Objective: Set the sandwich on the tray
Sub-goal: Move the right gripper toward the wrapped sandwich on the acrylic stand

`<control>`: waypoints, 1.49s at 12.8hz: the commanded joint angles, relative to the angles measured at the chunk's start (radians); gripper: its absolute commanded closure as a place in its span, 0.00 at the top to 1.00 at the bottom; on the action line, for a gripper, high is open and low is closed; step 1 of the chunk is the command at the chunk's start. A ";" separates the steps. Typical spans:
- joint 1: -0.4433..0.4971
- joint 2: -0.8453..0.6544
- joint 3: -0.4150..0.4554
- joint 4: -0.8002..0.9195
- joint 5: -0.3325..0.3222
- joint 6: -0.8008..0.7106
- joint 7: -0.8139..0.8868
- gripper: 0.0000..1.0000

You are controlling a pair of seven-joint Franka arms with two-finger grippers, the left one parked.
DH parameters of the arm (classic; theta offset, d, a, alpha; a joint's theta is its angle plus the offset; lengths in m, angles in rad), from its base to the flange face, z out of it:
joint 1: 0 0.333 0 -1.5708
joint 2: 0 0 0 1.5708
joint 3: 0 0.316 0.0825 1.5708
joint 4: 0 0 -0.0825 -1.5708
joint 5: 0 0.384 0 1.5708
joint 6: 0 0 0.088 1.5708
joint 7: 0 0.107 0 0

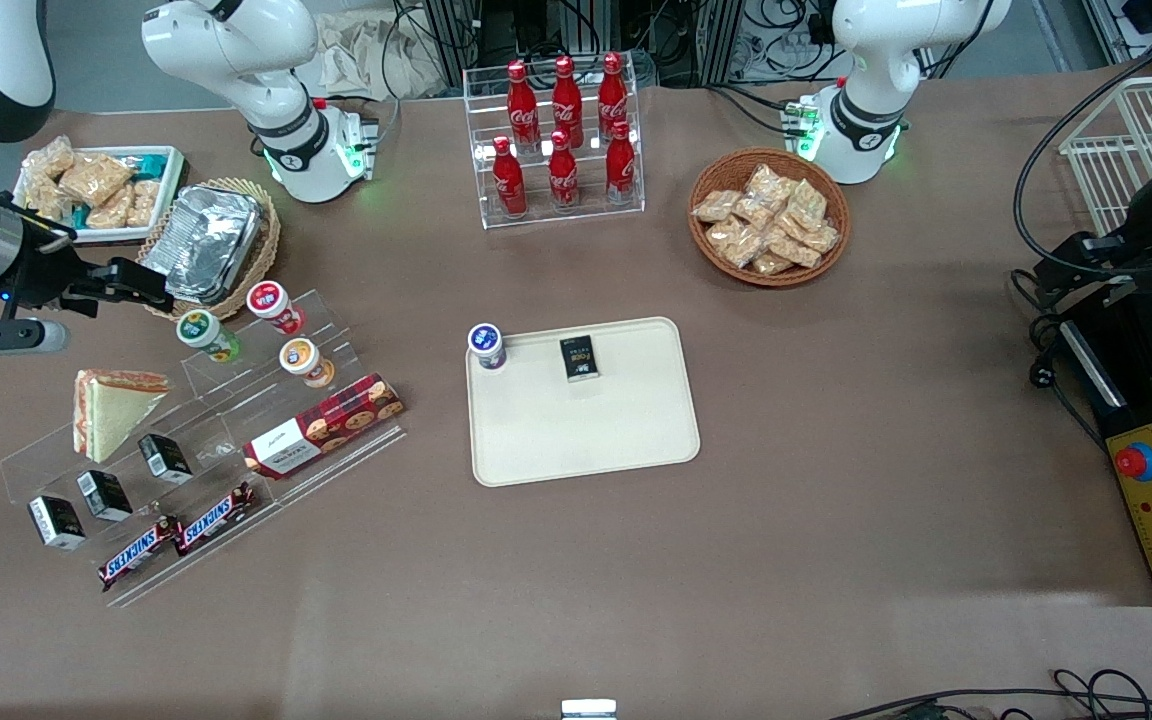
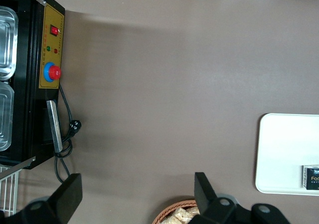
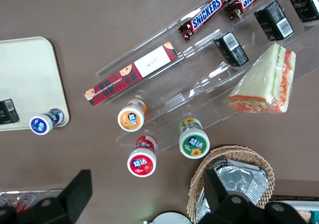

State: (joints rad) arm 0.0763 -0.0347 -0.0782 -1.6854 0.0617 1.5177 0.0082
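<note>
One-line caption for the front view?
Open gripper hovers above the foil container, sandwich on the acrylic stand, tray awaiting it.

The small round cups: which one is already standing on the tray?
The blue-lidded cup, at the tray's corner. The others stand on the clear rack. The hand is open.

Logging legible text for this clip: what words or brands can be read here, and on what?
"SNICKERS": two candy bars on the acrylic stand.
"Coca-Cola" script: red bottles in the clear rack, barely legible.
Too small to read: the cookie box, cup lids, and black packet on the tray.
No text: the sandwich.
The gripper is open above the foil container.
</note>
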 commanded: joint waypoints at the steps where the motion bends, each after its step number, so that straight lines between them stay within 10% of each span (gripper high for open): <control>1: 0.003 0.004 0.000 0.016 -0.019 0.006 0.004 1.00; 19: -0.108 0.061 -0.011 0.049 -0.138 0.091 0.289 1.00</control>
State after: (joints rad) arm 0.0060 -0.0184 -0.0928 -1.6616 -0.0579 1.5971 0.2761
